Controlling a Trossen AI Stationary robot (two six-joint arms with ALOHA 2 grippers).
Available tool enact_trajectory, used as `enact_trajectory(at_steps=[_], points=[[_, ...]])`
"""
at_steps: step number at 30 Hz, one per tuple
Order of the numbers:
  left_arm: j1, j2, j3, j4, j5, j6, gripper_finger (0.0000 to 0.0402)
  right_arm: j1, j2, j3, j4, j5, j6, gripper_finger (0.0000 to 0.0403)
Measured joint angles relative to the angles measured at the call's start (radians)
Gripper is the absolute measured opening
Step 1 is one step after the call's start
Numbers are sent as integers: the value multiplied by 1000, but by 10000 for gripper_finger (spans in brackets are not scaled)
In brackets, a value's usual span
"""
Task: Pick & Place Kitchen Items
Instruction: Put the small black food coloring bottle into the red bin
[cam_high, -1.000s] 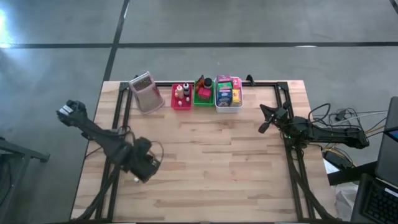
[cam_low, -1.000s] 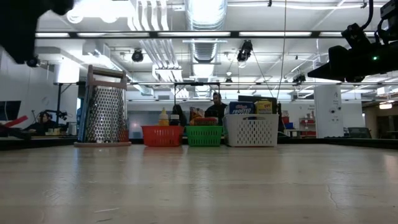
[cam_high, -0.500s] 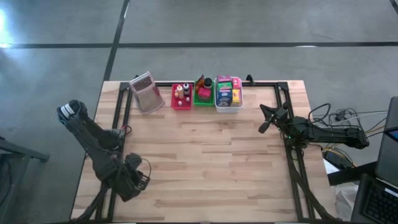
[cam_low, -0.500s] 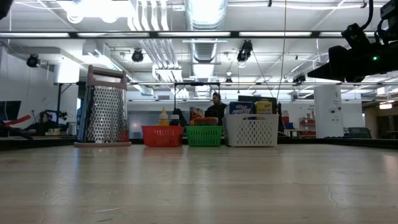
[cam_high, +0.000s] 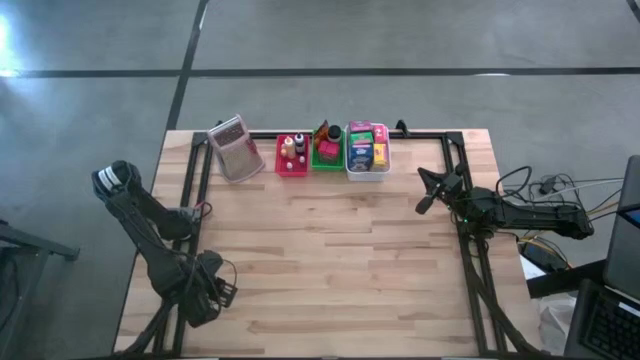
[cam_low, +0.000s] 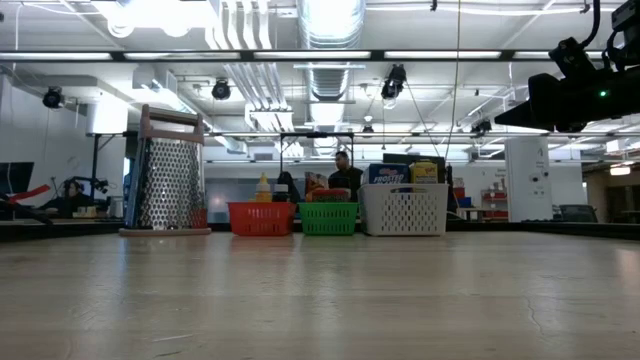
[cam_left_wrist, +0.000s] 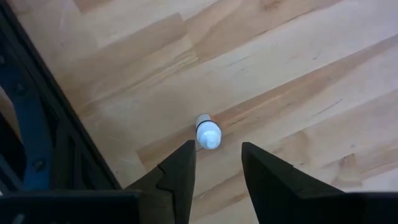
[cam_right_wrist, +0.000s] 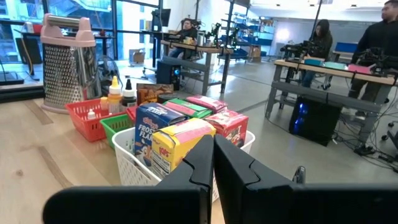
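Note:
A tiny pale bottle (cam_left_wrist: 207, 132) with a white cap lies on the bare wood near the table's left near corner. My left gripper (cam_left_wrist: 217, 163) hangs over it pointing down, open, one finger on either side of the bottle's near end and touching nothing; in the high view the gripper (cam_high: 208, 294) hides the bottle. The other kitchen items, coloured packets (cam_right_wrist: 177, 134) and small bottles (cam_right_wrist: 115, 90), sit in the baskets at the far edge. My right gripper (cam_high: 428, 196) waits shut at the table's right side, pointing level toward the baskets.
A red basket (cam_high: 291, 160), a green basket (cam_high: 326, 155) and a white basket (cam_high: 366, 165) stand in a row at the far edge, with a metal grater (cam_high: 234, 150) to their left. A black frame rail (cam_left_wrist: 37, 130) runs close beside the bottle. People stand in the room behind.
My left gripper has gone toward the table's near edge and a little left, sinking and rolling at the wrist, and has left the low view. It now hangs over the small bottle. Its gap looks unchanged.

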Motion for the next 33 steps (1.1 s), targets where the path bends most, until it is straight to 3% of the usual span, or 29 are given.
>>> enact_trajectory(at_steps=[13, 33], points=[[0, 0, -101, 146, 21, 0, 136, 0, 0, 0, 0, 0, 0, 8], [5, 0, -175, 232, 33, -12, 136, 0, 0, 0, 0, 0, 0, 8]])
